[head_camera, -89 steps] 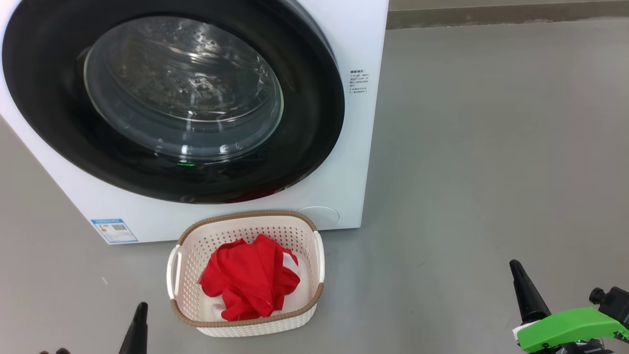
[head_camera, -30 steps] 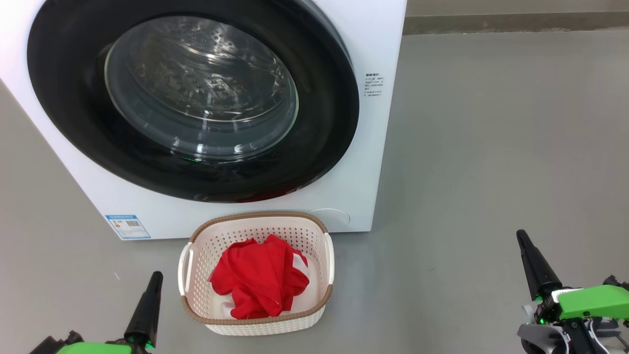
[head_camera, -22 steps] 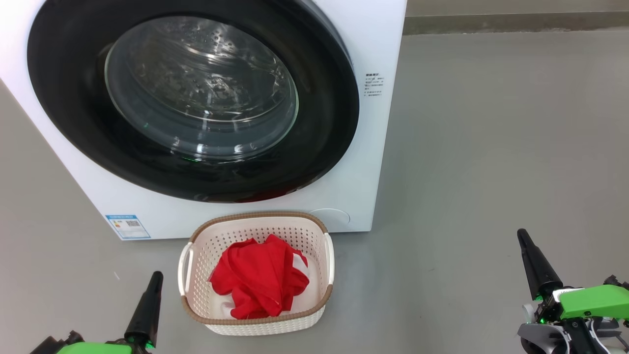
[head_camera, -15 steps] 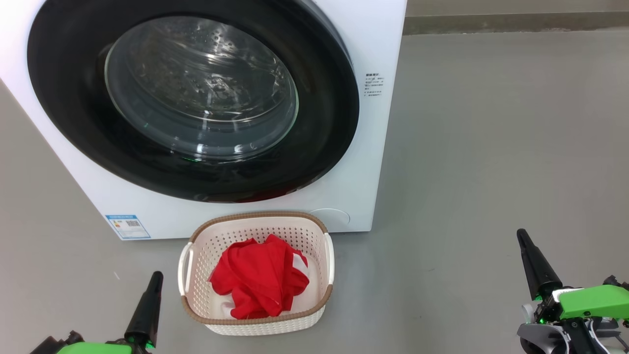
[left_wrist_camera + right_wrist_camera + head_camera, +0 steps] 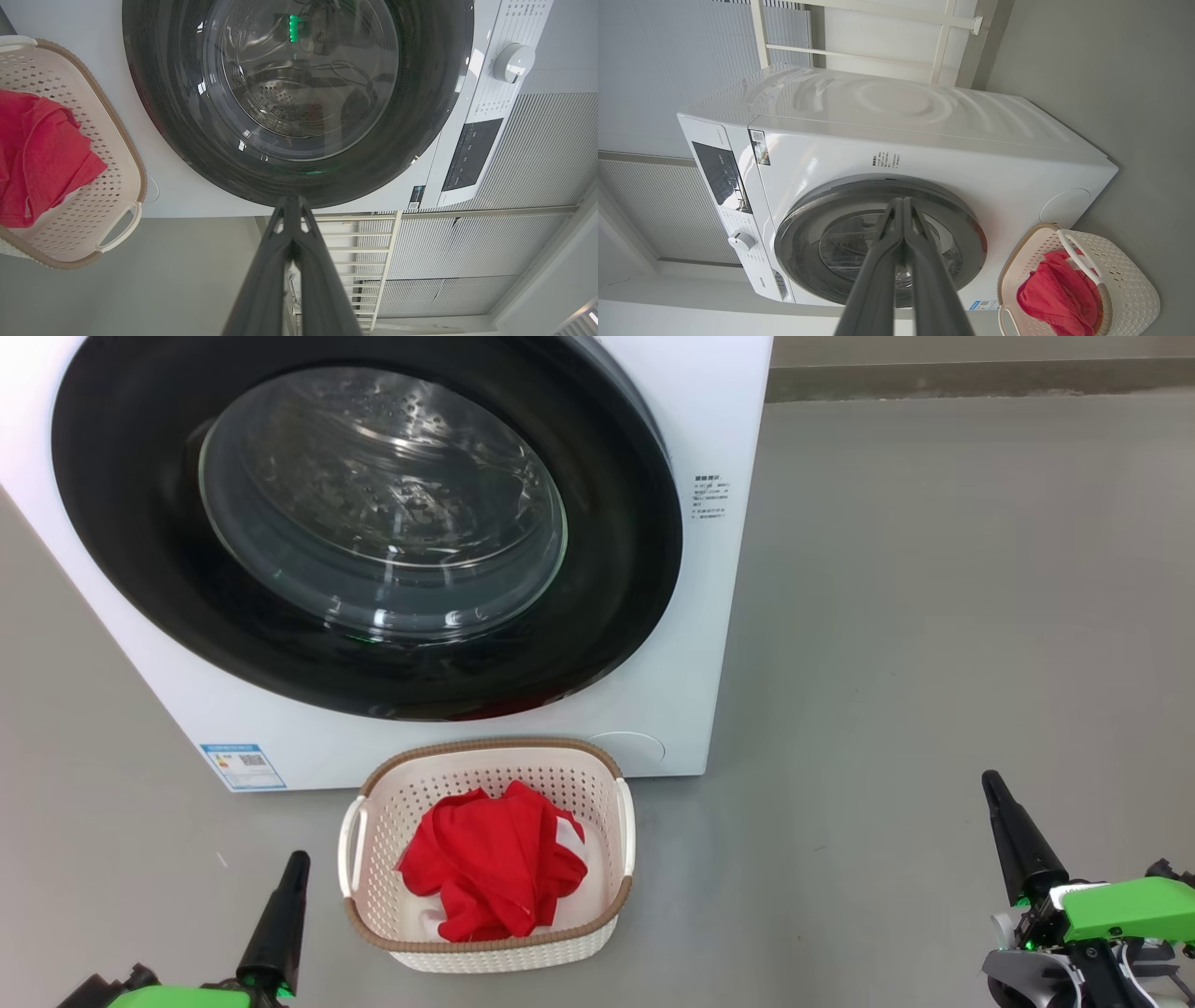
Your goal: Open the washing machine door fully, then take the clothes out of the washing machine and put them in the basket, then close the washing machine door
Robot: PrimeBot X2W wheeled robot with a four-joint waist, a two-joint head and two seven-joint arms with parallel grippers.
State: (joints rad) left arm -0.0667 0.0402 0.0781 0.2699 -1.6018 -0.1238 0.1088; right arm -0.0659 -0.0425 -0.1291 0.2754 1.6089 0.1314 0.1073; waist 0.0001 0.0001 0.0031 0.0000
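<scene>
The head view looks forward and down from close by, over the basket (image 5: 485, 744), at the front of the washer (image 5: 719, 616). Both wrist views sit low and rolled sideways, facing the door (image 5: 607, 569): the left squarely and near, the right obliquely from farther right. All three share door and basket.

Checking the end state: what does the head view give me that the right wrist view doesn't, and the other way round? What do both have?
Head view, not right wrist: the left end effector, shut, held above the floor to the left of the basket and apart from it.
Right wrist view, not head: the machine's side panel, its dark control panel and the white knob.
Both: the washing machine door shut, the red clothes in the basket, the blue label, and the right end effector, shut and touching nothing.
</scene>
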